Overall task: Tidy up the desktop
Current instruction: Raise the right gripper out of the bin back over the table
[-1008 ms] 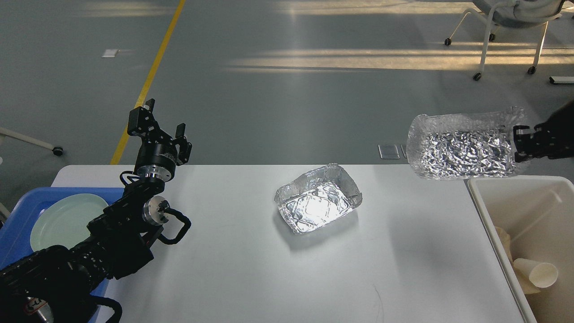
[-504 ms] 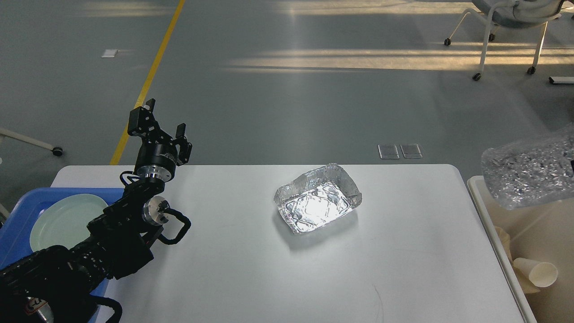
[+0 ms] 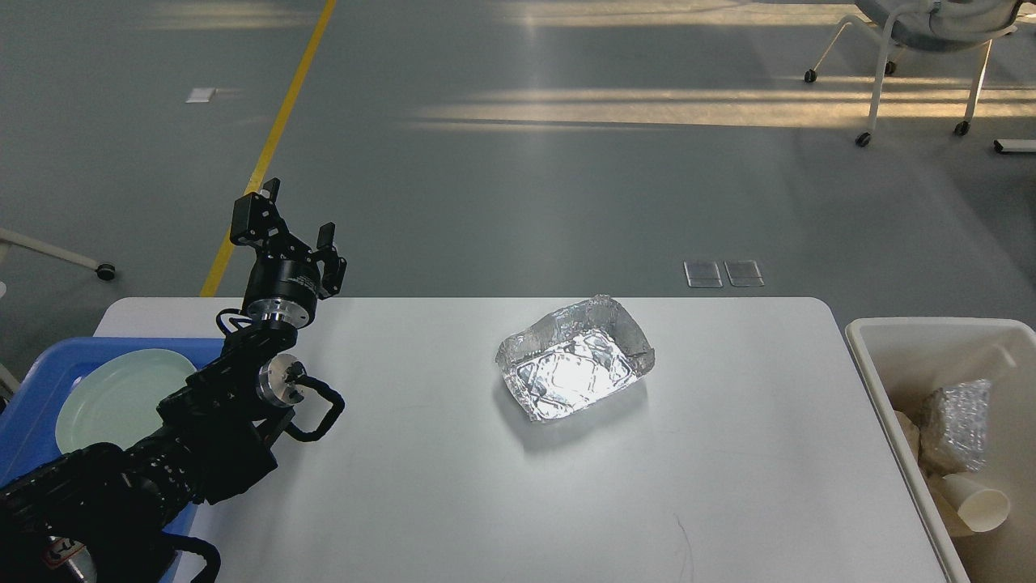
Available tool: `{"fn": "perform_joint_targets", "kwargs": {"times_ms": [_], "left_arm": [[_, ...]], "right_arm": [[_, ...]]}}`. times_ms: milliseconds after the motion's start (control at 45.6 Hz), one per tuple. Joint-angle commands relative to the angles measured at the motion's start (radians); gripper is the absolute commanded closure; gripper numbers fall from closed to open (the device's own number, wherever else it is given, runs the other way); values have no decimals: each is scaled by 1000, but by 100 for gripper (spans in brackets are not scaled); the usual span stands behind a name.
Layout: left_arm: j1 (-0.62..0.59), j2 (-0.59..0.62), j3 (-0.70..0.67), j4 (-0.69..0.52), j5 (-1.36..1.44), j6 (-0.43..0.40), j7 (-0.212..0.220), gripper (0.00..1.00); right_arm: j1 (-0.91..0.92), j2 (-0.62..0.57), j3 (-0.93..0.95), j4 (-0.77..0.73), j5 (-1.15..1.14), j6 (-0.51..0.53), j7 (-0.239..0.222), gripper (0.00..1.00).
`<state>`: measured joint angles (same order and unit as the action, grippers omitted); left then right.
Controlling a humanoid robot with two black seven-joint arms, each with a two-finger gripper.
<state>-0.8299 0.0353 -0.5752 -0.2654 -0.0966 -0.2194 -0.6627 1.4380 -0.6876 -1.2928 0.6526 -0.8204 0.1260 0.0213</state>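
The desktop fills the lower part of the head view as a white tabletop with rounded far corners.

Container 1: a foil tray stands on the tabletop, right of centre and nearer the far edge than the near edge. It sits skewed to the table edges. Its rim is crumpled and its walls stand up unevenly. Nothing lies inside it; the bare, creased foil floor reflects light.

Container 2: a blue tray lies at the left edge of the tabletop, partly covered by the left arm. It holds one pale green plate, lying flat.

Container 3: an off-white bin stands just beside the right edge of the tabletop. It holds a crumpled foil container resting against other contents, a white paper cup lying on its side with its mouth toward the right, and pale crumpled paper along the left wall.

Left gripper: raised above the far left corner of the tabletop, pointing level toward the far side, fingers apart, holding nothing.

Right gripper: outside the view.

Beyond the far edge, the grey floor carries a yellow line and a wheeled chair stands at the upper right.
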Motion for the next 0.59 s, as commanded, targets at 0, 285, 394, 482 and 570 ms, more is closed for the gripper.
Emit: {"fn": "perform_joint_targets", "kwargs": {"times_ms": [0,285,394,482,570], "left_arm": [[0,0,0,0,0,0,0,0],[0,0,0,0,0,0,0,0],[0,0,0,0,0,0,0,0],[0,0,0,2,0,0,0,0],[0,0,0,0,0,0,0,0]], "right_arm": [[71,2,18,91,4,6,5,8],[424,23,43,606,173,107,-3,4],[567,59,44,758,308,194,-4,4],[688,74,59,852,404,282,-7,4],[814,85,63,910,489,426,-7,4]]}}
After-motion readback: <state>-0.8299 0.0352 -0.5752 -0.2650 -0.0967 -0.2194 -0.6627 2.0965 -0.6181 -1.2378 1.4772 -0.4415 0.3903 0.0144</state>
